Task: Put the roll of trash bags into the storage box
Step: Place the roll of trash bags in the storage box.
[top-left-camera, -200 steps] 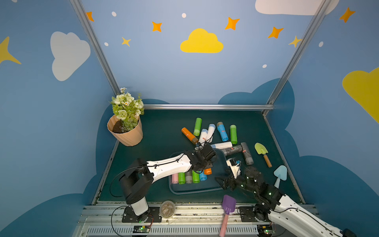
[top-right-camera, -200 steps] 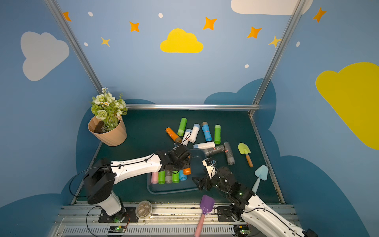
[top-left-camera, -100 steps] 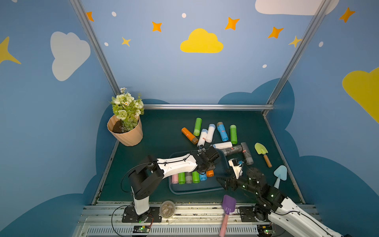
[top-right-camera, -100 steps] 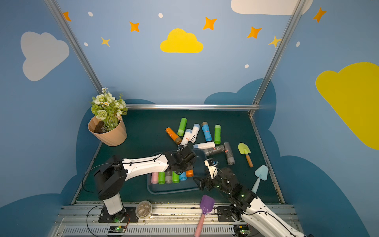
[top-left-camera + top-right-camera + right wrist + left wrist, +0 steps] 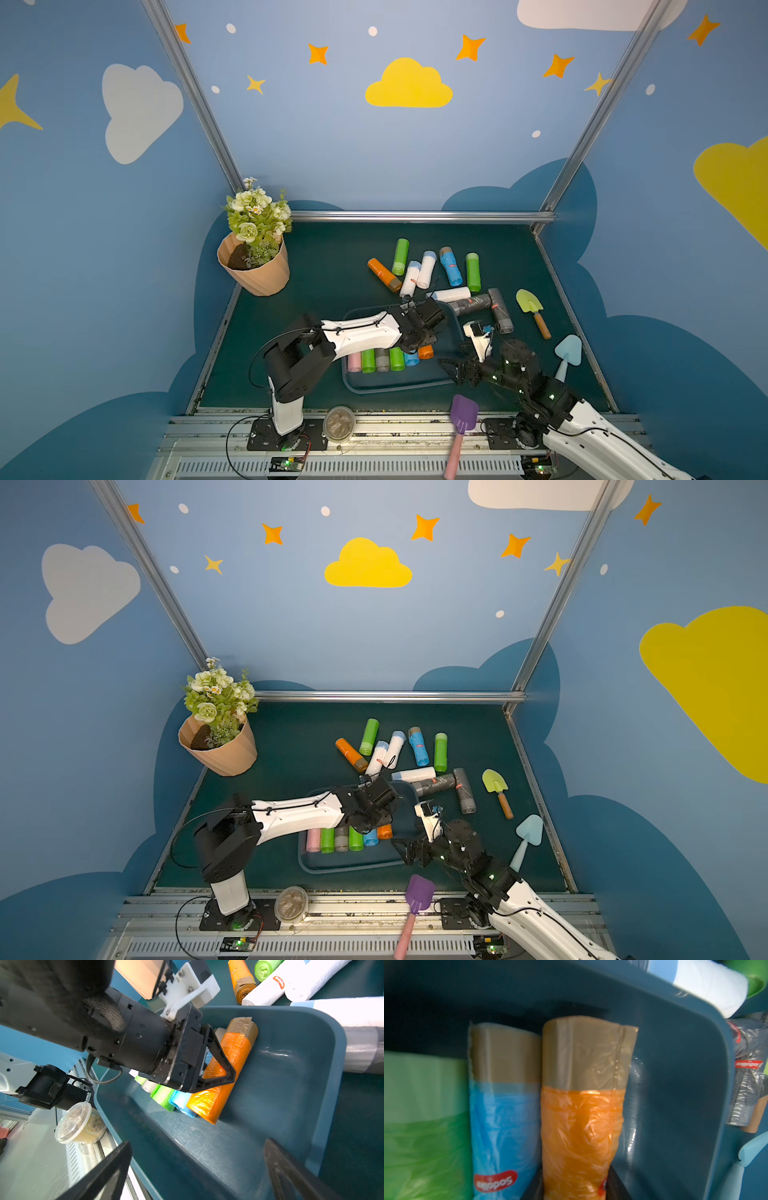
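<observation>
Orange with a brown taped end, the roll of trash bags [image 5: 239, 1047] lies in the storage box [image 5: 395, 390], last on the right of a row, and the left claw [image 5: 574, 1167] is pinched narrowly around it.

The left arm [image 5: 361, 332] has its elbow bent above its base, its white forearm stretched sideways over the box and its wrist tipped down. The right arm [image 5: 552, 399] comes in low from the near right. Its claw [image 5: 197, 1142] is spread wide at the box's near right corner, pointing across the box.

Six rolls lie side by side in the box: the orange one plus five others [image 5: 397, 359] — pink, green, grey, green, blue. Nine loose rolls [image 5: 451, 266] lie on the counter [image 5: 324, 270] behind the box: three white, two green, two grey, one blue, one orange. There are also three toy spades [image 5: 532, 305], one flower pot [image 5: 257, 274] and one lidded tub [image 5: 338, 424].

The held roll's long axis runs near to far, parallel to its neighbours — brown end toward the back wall.
</observation>
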{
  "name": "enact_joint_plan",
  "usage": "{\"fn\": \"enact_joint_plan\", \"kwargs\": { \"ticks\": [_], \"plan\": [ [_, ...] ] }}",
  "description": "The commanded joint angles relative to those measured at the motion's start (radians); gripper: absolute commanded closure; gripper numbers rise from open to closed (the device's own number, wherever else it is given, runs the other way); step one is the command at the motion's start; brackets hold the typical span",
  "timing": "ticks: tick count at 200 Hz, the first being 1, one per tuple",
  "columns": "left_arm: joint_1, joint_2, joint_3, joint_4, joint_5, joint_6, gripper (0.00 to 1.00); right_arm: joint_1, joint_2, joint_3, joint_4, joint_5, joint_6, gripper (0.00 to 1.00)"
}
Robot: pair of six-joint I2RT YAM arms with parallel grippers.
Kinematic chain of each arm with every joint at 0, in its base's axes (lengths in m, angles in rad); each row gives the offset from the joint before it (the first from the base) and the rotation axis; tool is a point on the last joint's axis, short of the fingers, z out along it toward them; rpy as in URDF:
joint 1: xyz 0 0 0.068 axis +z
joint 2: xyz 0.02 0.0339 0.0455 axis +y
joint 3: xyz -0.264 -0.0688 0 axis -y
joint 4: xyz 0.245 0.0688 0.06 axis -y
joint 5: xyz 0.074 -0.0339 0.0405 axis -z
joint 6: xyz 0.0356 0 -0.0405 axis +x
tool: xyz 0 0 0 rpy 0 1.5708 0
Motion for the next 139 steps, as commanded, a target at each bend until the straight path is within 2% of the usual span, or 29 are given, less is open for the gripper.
{"fn": "enact_joint_plan", "kwargs": {
  "ticks": [1, 139],
  "plan": [
    [-0.003, 0.020, 0.035, -0.043, -0.013, 0.006, 0.59, -0.006, -0.002, -0.013, -0.006, -0.012, 0.004, 0.03],
    [-0.004, 0.044, 0.027, -0.076, -0.042, 0.002, 0.57, -0.007, -0.014, -0.014, -0.008, -0.023, -0.001, 0.03]
  ]
}}
